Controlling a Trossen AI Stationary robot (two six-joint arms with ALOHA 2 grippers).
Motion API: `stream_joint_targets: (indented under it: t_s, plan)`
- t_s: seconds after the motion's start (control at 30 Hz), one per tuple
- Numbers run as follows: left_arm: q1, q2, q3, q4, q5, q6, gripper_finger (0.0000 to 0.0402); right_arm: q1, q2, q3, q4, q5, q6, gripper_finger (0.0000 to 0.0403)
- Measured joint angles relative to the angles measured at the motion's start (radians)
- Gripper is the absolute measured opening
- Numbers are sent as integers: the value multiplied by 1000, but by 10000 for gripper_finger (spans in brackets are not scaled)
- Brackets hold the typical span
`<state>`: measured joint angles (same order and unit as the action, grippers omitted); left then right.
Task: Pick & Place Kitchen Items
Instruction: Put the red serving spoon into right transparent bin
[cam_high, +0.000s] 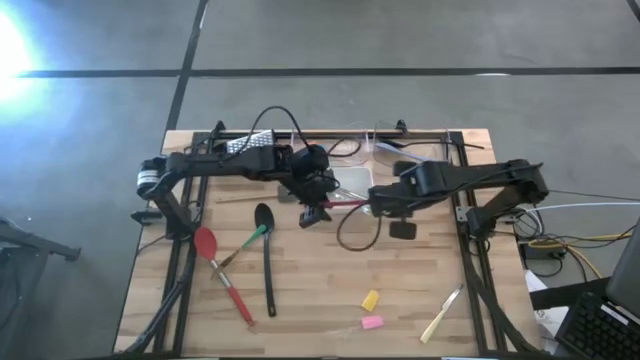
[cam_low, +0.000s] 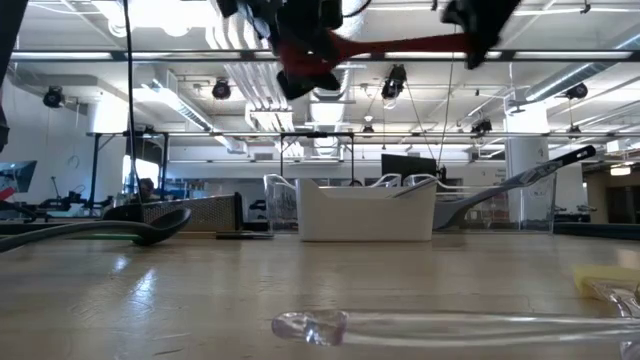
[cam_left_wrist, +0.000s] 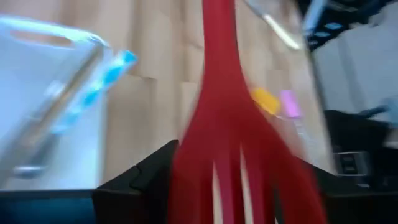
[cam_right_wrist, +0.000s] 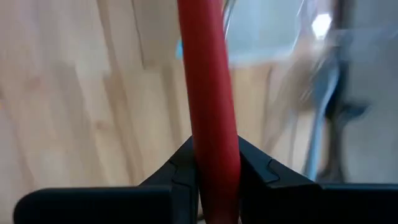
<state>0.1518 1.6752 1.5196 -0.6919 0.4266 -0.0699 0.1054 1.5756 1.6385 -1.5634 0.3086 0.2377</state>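
I find the red slotted spatula (cam_high: 338, 204) aloft at frame centre, mid-handover: right end effector (cam_high: 378, 205) pinches its handle, left end effector (cam_high: 318, 208) spread around the blade. Several utensils, including the black spoon (cam_high: 267, 260), remain on the counter (cam_high: 420, 290); most placement outstanding.

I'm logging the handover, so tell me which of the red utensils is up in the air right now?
The red slotted spatula, held off the table between both hands at the middle. The other red spatula lies flat on the table's left side.
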Motion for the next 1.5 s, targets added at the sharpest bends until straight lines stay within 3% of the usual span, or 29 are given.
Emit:
stream_joint_targets:
  t_s: [0.17,0.33,0.43,0.53,0.73,1.13,1.3,1.5]
  plan:
    - [2,-28,82,-48,-275,188,217,-1,-67,-118,-4,-80,98,54]
    - [1,-38,142,-53,-573,354,218,12,-116,-184,-14,-91,156,54]
    - [3,-58,171,-49,-728,377,218,0,-152,-215,-11,-77,159,54]
    - [4,-103,183,-36,-820,375,218,-29,-196,-235,-11,-38,167,54]
    - [-4,-228,110,91,-847,328,218,-156,-258,-247,-9,28,142,54]
    - [-39,-470,-252,489,-802,312,218,-614,-215,-233,-7,33,-185,54]
    - [-38,-549,-327,517,-803,304,218,-761,-186,-245,-7,27,-288,54]
    - [-38,-614,-354,527,-804,303,218,-849,-167,-276,-8,27,-419,54]
